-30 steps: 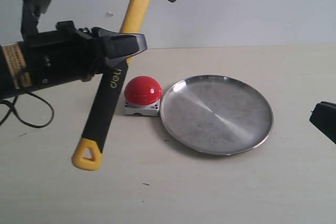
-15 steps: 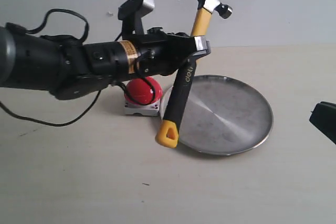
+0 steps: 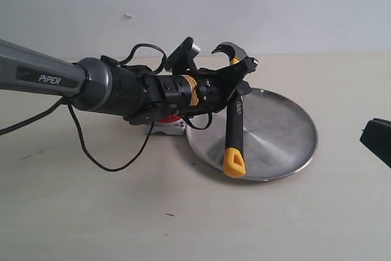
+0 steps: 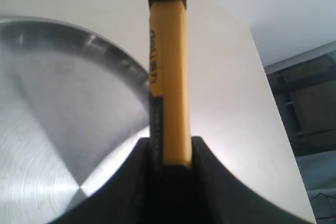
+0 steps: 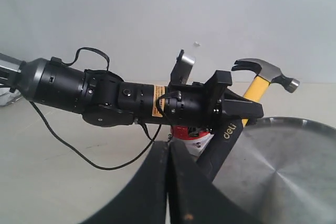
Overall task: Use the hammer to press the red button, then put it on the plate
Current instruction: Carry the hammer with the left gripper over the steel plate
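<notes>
My left gripper (image 3: pixel 237 85) is shut on the hammer (image 3: pixel 235 123) partway along its handle. The hammer stands nearly upright over the left part of the plate (image 3: pixel 281 128). Its yellow looped tip (image 3: pixel 234 163) is down at the plate's near rim and its dark head (image 3: pixel 231 50) is up. In the left wrist view the yellow handle (image 4: pixel 168 77) runs out from between the jaws over the plate (image 4: pixel 52 103). The red button (image 3: pixel 173 118) is mostly hidden behind the left arm, with its grey base (image 3: pixel 168 128) showing. My right gripper (image 5: pixel 168 182) is shut and holds nothing.
A black cable (image 3: pixel 104 160) loops from the left arm down onto the table. A black part of the right gripper (image 3: pixel 377 140) shows at the right edge. The pale wall runs along the table's far edge.
The left arm has swung right and come down with the hammer, from above the button to over the plate. The yellow tip has dropped to the plate's near rim. The right gripper has stayed put.
</notes>
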`<action>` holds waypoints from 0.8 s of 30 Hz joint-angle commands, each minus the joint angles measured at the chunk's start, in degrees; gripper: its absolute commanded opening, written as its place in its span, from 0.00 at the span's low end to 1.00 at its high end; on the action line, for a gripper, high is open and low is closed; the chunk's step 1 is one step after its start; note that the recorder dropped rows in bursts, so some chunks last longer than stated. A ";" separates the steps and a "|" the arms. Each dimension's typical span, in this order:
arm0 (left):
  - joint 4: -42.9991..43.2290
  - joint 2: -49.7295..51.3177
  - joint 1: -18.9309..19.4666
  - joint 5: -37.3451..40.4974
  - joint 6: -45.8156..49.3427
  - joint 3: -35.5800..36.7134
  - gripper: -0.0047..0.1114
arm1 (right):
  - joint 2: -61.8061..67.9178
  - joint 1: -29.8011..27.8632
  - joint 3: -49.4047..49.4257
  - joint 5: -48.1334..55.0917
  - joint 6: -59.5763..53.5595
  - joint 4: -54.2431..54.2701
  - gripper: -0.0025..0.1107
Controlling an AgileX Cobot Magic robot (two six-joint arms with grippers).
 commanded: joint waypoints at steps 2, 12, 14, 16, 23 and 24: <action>1.05 0.70 -0.04 -6.29 -0.80 -1.62 0.04 | -0.15 -0.01 0.17 0.11 -0.06 0.03 0.02; 6.38 4.24 0.00 -5.91 -6.99 -5.84 0.04 | -0.15 -0.01 0.17 0.11 -0.06 0.03 0.02; 7.30 5.48 0.00 -5.82 -8.33 -6.89 0.04 | -0.15 -0.01 0.17 0.11 -0.06 0.03 0.02; 7.63 6.29 0.00 -5.82 -8.61 -7.65 0.04 | -0.15 -0.01 0.17 0.11 -0.06 0.03 0.02; 8.03 7.34 0.00 -1.10 -9.67 -8.33 0.04 | -0.15 -0.01 0.17 0.11 -0.06 0.03 0.02; 8.33 7.55 0.00 -1.97 -9.76 -8.33 0.04 | -0.15 -0.01 0.17 0.11 -0.06 0.03 0.02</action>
